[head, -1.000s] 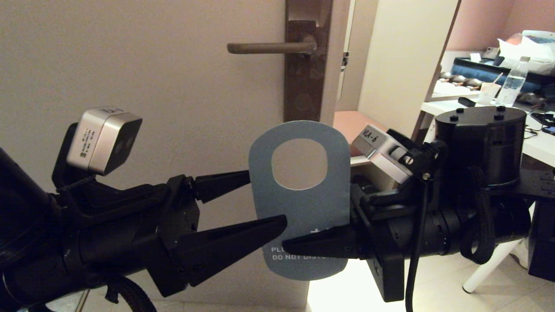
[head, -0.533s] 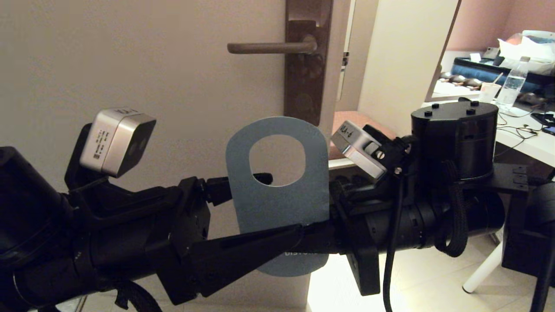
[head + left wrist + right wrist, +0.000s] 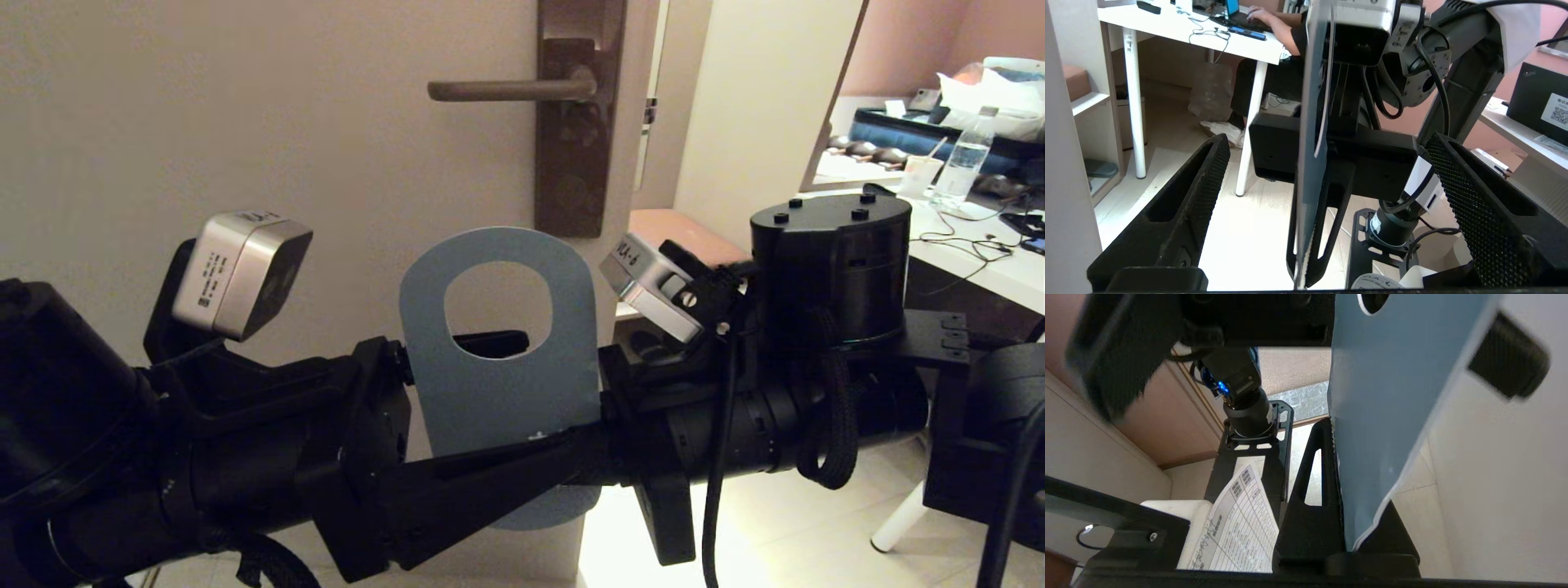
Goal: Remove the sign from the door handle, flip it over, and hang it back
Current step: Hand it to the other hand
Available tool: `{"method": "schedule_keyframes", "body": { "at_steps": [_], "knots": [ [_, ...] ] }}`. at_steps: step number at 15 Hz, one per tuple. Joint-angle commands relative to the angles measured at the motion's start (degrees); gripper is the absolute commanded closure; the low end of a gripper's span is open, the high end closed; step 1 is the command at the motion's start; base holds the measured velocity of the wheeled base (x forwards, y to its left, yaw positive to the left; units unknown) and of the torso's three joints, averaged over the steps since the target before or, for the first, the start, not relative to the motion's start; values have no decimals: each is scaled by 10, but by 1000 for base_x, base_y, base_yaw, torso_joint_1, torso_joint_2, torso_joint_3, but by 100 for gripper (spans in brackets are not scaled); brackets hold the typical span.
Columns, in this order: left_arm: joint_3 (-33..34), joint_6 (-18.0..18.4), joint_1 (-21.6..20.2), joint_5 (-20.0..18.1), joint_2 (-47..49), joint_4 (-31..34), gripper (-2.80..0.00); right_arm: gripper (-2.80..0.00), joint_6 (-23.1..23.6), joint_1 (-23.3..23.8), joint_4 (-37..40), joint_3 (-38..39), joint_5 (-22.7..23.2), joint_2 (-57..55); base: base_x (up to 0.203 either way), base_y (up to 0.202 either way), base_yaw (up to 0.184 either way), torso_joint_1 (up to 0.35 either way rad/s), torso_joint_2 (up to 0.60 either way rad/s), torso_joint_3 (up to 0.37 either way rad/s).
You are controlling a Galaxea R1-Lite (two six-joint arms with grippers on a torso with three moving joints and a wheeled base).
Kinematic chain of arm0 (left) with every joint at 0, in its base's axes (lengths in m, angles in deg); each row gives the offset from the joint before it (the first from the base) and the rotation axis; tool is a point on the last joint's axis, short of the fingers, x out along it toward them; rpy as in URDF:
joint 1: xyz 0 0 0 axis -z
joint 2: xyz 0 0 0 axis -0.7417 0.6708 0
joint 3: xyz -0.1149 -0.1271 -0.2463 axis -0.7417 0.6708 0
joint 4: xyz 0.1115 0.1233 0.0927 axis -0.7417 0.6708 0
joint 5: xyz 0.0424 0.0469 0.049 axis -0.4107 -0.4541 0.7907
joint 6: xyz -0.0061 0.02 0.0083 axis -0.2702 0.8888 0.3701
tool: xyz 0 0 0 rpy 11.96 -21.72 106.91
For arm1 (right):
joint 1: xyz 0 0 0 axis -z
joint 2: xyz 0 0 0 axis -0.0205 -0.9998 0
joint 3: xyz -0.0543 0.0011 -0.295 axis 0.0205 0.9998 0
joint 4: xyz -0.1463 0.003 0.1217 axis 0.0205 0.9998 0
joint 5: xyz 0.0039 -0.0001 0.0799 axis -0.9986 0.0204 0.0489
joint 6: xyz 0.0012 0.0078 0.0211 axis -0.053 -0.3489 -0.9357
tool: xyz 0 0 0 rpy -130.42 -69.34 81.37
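Head view: my left gripper [image 3: 522, 400] nearest, fingers spread wide, one each side of sign [image 3: 498, 384], not touching it per left wrist view. My right gripper [image 3: 1347, 522] pinches sign's lower edge, fingers closed on card. Sign upright, long axis vertical, grey-blue face toward me, oval hole on top, held between both arms, below door handle [image 3: 506, 88]. Handle farther back, bare, lever horizontal. Judgement: handover for flip; left gripper already straddles card, needs only to close.

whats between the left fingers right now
The sign, edge-on in the left wrist view. Both left fingers stand apart from it; the right gripper holds it.
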Motion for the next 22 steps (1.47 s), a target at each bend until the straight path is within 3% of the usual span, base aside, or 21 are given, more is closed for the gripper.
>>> {"method": "schedule_keyframes", "body": {
  "at_steps": [1, 22],
  "knots": [
    [3, -1, 5, -2, 2, -3, -280, 0, 1, 0, -2, -4, 2, -2, 0, 0, 0, 0, 0, 0],
    [12, -1, 32, -2, 5, -5, -280, 0, 0, -12, -2, -2, 5, 8, 0, 0, 0, 0, 0, 0]
  ]
}}
